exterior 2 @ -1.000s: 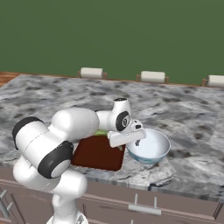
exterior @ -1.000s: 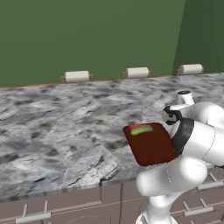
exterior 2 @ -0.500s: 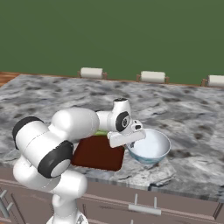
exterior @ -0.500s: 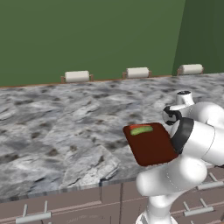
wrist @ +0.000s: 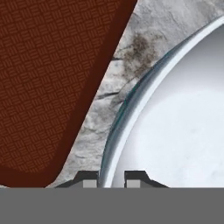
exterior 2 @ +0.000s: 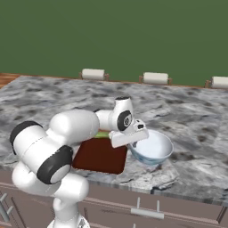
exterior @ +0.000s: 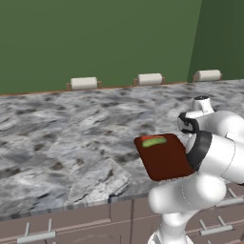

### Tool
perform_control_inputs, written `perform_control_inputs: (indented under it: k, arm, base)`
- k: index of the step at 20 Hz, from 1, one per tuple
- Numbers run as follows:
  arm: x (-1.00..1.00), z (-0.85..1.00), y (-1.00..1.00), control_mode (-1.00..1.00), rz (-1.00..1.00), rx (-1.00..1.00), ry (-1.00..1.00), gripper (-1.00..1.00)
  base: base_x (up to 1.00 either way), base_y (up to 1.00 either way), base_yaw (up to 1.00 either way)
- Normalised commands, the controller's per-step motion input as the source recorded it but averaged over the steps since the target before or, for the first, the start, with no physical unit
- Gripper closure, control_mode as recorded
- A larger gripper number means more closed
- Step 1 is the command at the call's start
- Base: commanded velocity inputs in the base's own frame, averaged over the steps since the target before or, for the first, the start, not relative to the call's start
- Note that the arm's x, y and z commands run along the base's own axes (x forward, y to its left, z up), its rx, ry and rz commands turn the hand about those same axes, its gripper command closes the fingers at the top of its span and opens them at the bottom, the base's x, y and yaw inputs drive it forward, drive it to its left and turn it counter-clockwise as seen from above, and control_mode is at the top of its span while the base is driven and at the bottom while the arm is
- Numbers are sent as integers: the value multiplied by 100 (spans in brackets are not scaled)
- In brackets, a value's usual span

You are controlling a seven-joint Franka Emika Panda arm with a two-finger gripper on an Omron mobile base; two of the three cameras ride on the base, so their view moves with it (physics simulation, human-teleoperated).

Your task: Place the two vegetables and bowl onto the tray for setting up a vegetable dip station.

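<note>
Hand view is showing the two-finger gripper (wrist: pixel 110 179) clamping the thin rim of the small round pale bluish-grey bowl (wrist: pixel 175 127): one dark fingertip is sitting outside the bowl's wall and the other inside it, the jaws standing narrow with the rim running between them. Just beside the bowl, across a thin strip of grey marbled counter (wrist: pixel 131 61), the rounded corner of the flat dark reddish-brown rectangular tray (wrist: pixel 48 87) is lying flat, its surface showing a fine woven pattern.

Right base view is showing the gripper (exterior 2: pixel 133 139) reaching down at the bowl's (exterior 2: pixel 153 149) near-left rim, on the side facing the tray (exterior 2: pixel 100 156). The bowl is held just off the counter (exterior 2: pixel 191 120), just beside the tray, off its right edge and not on it. The white arm is passing over the tray's far side, and a sliver of green is peeking out behind the tray's far edge under the forearm.

Left base view is showing the tray (exterior: pixel 164 159) lying near the counter's (exterior: pixel 71 143) front edge, with the small elongated green cucumber-like piece (exterior: pixel 154 141) lying on the tray's far end. A thin strip of red is showing along that far edge beside the green piece; whether it is the roundish red vegetable I cannot tell. The arm's white links are covering the tray's right side.
</note>
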Motion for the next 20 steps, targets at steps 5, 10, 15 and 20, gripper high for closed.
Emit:
perform_control_inputs:
  k: [5, 10, 15, 20]
  arm:
    - [0, 45, 0, -100, 0, -1, -2, 100]
    - [-2, 39, 11, -100, 0, -4, -5, 100]
    - [-12, 31, 28, -100, 5, -8, -11, 100]
    - [-17, 20, 47, -100, 16, -11, -7, 100]
  base:
    - [0, 0, 0]
    - [0, 0, 0]
    - [0, 0, 0]
    - [0, 0, 0]
